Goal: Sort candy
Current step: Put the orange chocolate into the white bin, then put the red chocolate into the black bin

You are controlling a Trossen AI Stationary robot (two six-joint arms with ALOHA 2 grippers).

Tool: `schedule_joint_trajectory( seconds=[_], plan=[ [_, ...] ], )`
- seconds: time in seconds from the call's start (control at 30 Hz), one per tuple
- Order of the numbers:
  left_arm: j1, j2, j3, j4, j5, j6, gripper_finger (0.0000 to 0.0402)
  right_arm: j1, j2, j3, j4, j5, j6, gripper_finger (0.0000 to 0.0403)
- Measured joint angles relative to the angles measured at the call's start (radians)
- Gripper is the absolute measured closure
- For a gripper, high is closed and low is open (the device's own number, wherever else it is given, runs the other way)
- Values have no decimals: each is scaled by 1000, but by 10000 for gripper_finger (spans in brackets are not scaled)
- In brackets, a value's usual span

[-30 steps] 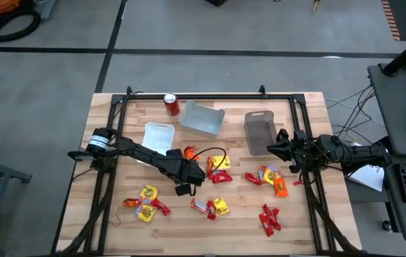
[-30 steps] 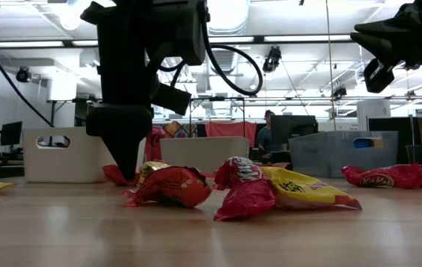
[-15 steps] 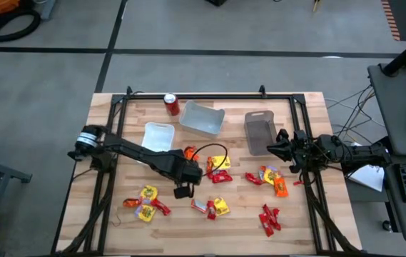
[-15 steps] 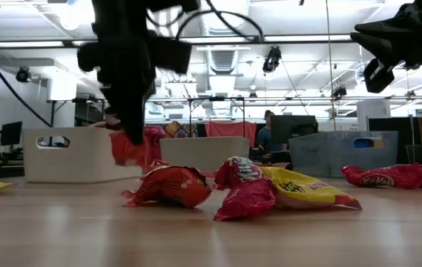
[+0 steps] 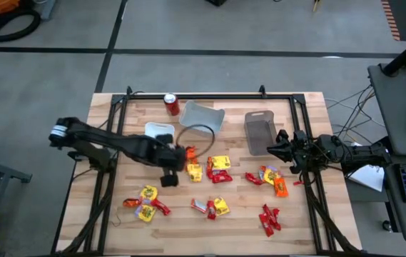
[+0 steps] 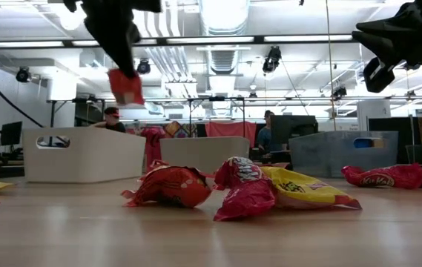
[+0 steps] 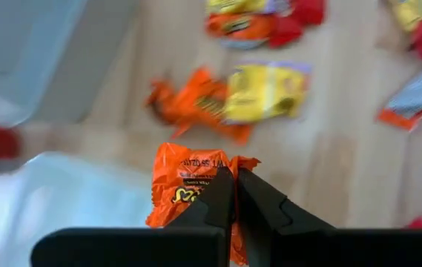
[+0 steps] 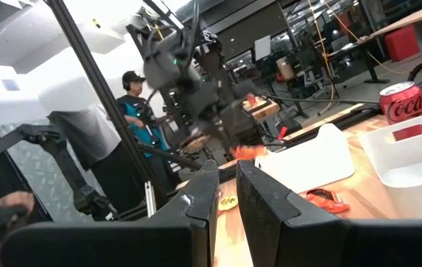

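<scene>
My left gripper (image 5: pixel 181 154) is above the table's middle, shut on an orange candy (image 7: pixel 185 189). In the low view that candy (image 6: pixel 125 87) hangs high over the wood. More red, yellow and orange candy lies in small heaps on the table (image 5: pixel 217 168) (image 5: pixel 145 203) (image 5: pixel 270 178). My right gripper (image 5: pixel 281 146) waits at the table's right edge beside the grey bin. Its fingers (image 8: pixel 209 185) stand a narrow gap apart with nothing between them. My left gripper pinches the orange candy's wrapper (image 7: pixel 212 167) between its two fingertips, near the wrapper's upper edge. The fingers slant steeply down from above. The candy hangs below the fingertips (image 6: pixel 124 68), lifted clear of the table.
A white bin (image 5: pixel 158 134), a pale clear bin (image 5: pixel 203 118) and a grey bin (image 5: pixel 260 132) stand along the far side. A red soda can (image 5: pixel 171 104) stands behind them. Black frame rails run along the table's left and right edges. A person shows in the room beyond.
My left gripper stood with its fingertips down on the table among the candy. It has taken hold of the orange candy, risen steeply and drawn back toward the table's left and the white bin. The candy now hangs clear of the wood.
</scene>
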Motion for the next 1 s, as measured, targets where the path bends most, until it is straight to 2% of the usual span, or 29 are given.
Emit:
schedule_joint_trajectory(
  seconds=[0.13, 0.27, 0.37, 0.47, 0.57, 0.77, 1.0],
  plan=[
    [58, -76, -49, -97, -40, 17, 402, 0, 0, 0, 0, 0, 4, 360],
    [136, -143, -179, -84, -40, 61, 402, 0, 0, 0, 0, 0, 29, 360],
    [189, -177, -286, -31, -25, 95, 402, 0, 0, 0, 0, 0, 37, 360],
    [229, -199, -378, 88, 18, 142, 402, 0, 0, 0, 0, 1, 36, 360],
    [255, -199, -440, 150, 18, 166, 402, 0, 0, 0, 2, 11, 36, 360],
    [286, -187, -499, 180, -7, 173, 388, -1, 1, 0, 9, 60, 28, 360],
    [289, -188, -510, 193, -7, 168, 335, -1, 1, 0, 9, 62, 46, 360]
  ],
)
